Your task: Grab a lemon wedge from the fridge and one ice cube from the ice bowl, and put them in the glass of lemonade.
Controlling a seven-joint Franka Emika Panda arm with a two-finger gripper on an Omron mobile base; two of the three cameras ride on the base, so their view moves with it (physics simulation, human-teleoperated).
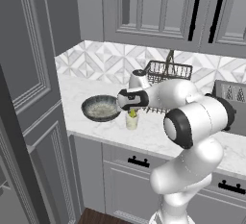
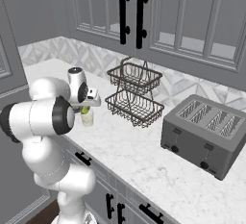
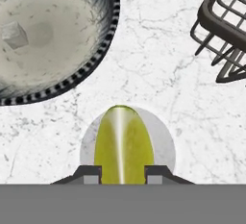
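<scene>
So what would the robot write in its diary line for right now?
gripper: shut on lemon wedge | over glass of lemonade | ice bowl: one cube inside | next: drop wedge

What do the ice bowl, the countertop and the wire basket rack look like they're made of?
Ice bowl: probably glazed ceramic, with a speckled pale inside and a dark striped rim. Countertop: looks like polished white marble, going by its grey veining. Wire basket rack: likely dark metal wire, thin open bars in two tiers.
</scene>
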